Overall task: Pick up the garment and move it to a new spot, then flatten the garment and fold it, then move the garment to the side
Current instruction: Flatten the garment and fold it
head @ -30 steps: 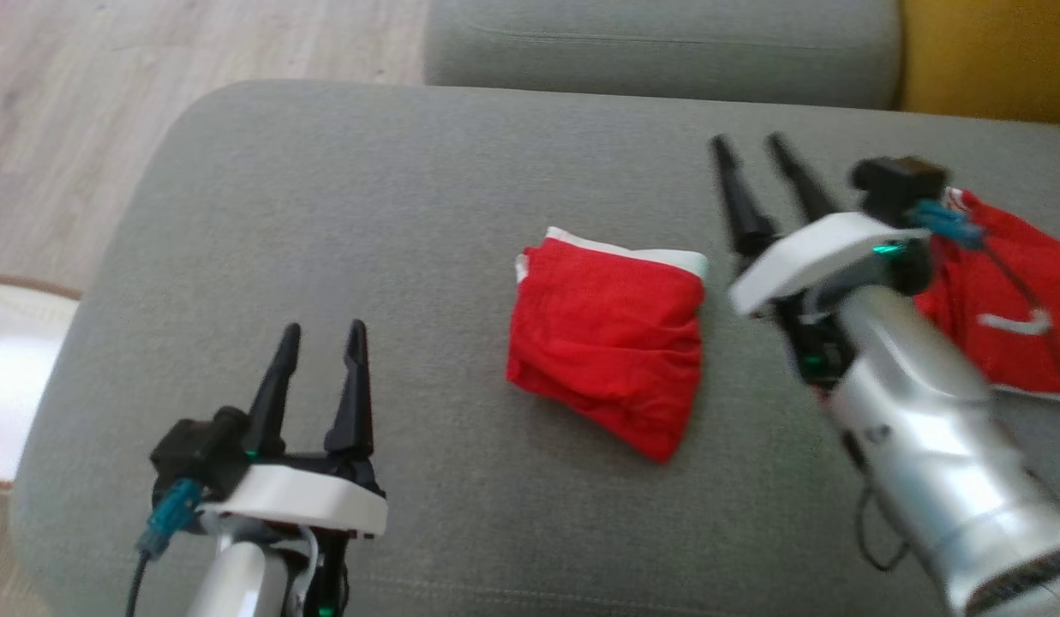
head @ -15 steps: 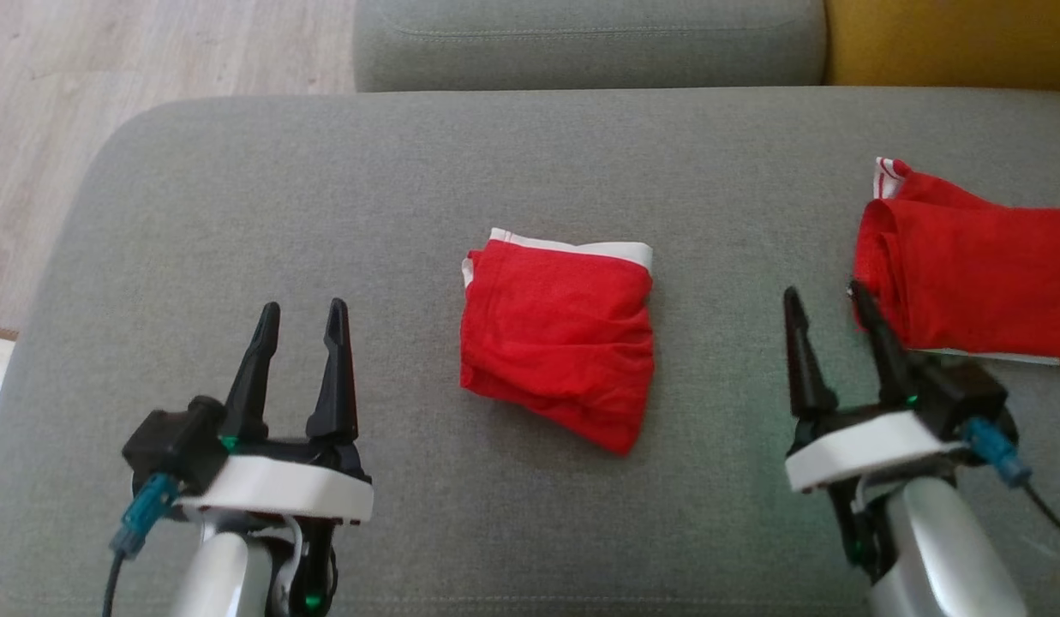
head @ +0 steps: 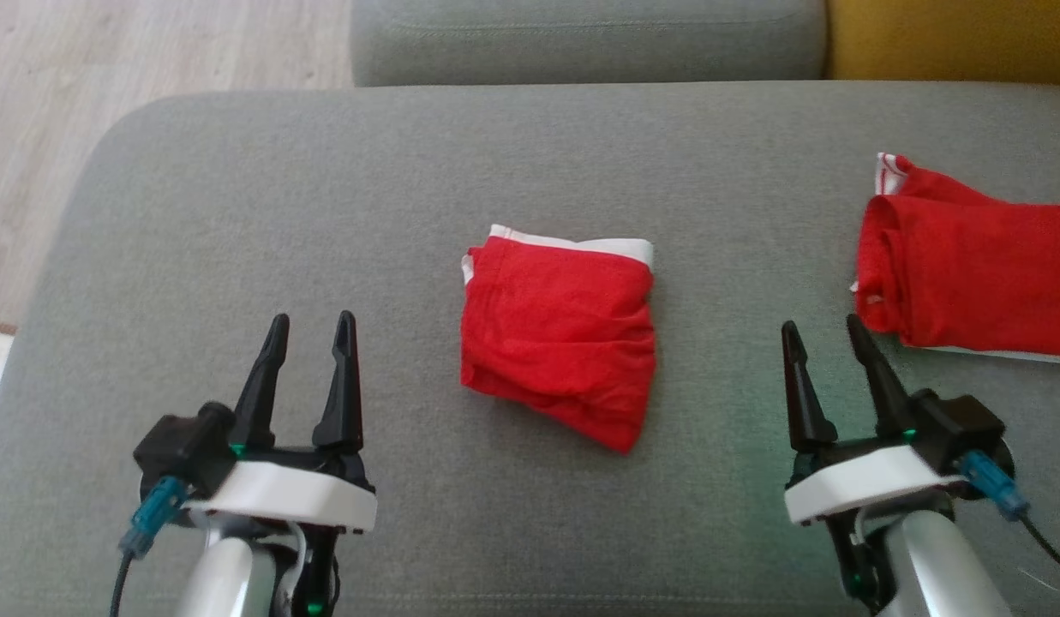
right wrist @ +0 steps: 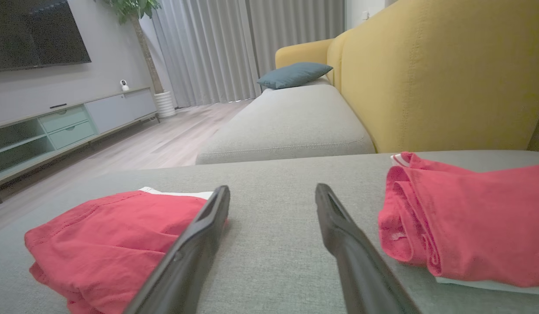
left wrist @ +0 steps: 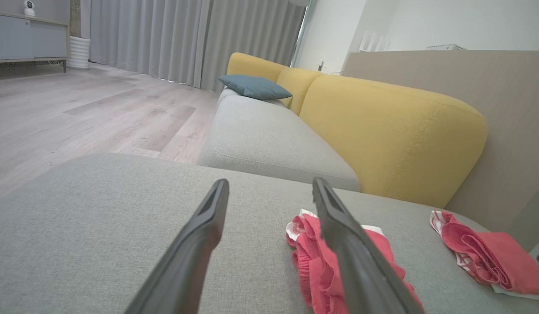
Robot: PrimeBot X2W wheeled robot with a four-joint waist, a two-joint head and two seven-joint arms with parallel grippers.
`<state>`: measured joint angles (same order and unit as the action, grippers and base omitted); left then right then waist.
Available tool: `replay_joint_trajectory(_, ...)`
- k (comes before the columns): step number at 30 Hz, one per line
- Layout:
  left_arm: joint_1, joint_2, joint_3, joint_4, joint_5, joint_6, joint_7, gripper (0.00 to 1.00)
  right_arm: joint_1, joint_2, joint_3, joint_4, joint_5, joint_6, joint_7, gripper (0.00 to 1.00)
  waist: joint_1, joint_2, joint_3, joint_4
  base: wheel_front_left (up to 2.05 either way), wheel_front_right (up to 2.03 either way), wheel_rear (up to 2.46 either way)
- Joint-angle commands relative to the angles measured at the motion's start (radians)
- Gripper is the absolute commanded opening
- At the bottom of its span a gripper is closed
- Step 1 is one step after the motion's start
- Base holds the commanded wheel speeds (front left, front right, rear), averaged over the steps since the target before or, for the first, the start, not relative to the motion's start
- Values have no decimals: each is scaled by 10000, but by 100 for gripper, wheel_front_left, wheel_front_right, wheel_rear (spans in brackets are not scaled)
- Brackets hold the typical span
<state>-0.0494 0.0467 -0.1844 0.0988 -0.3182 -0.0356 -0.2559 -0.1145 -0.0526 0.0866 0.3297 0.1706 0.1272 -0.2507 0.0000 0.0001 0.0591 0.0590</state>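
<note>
A folded red garment [head: 557, 330] with a white waistband lies in the middle of the grey cushion [head: 238, 214]. It also shows in the left wrist view [left wrist: 306, 248] and the right wrist view [right wrist: 108, 235]. A second folded red garment [head: 967, 274] lies at the cushion's right side, seen again as a red garment [right wrist: 465, 218] close to the right fingers. My left gripper [head: 314, 319] stands open at the lower left, apart from the cloth. My right gripper [head: 821, 323] stands open at the lower right, between the two garments and touching neither.
Wooden floor [head: 110, 60] drops away past the cushion's rounded left edge. Another grey seat [head: 581, 38] and a yellow backrest [head: 949, 38] lie beyond. A blue pillow [right wrist: 293, 74] sits far down the sofa and a low cabinet [right wrist: 55, 126] stands by the wall.
My right arm has drawn back from beside the right garment to the lower right, its fingers open and empty. The head view has shifted too. The left gripper has barely moved.
</note>
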Motion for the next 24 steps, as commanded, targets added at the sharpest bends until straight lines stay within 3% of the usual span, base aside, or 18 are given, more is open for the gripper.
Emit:
replay_joint_trajectory(1,-451,35,218,-322,-47,-24,-59,100,-555,23,417,-408,-36,35,-38,0,0,-1,110,181,0,0,0)
replay_joint_trajectory(7,-661,35,-56,-375,-164,31,-59,100,-1263,23,1160,-653,-24,35,247,0,0,-1,507,950,0,0,0)
replay_joint_trajectory(11,-750,35,-176,-360,-229,50,-59,100,-1683,23,1903,-301,730,35,552,0,0,-1,702,1403,0,0,0)
replay_joint_trajectory(24,-929,35,-360,-124,-454,144,-59,100,-3846,24,3363,3468,257,35,616,0,0,-1,1264,2904,0,0,0)
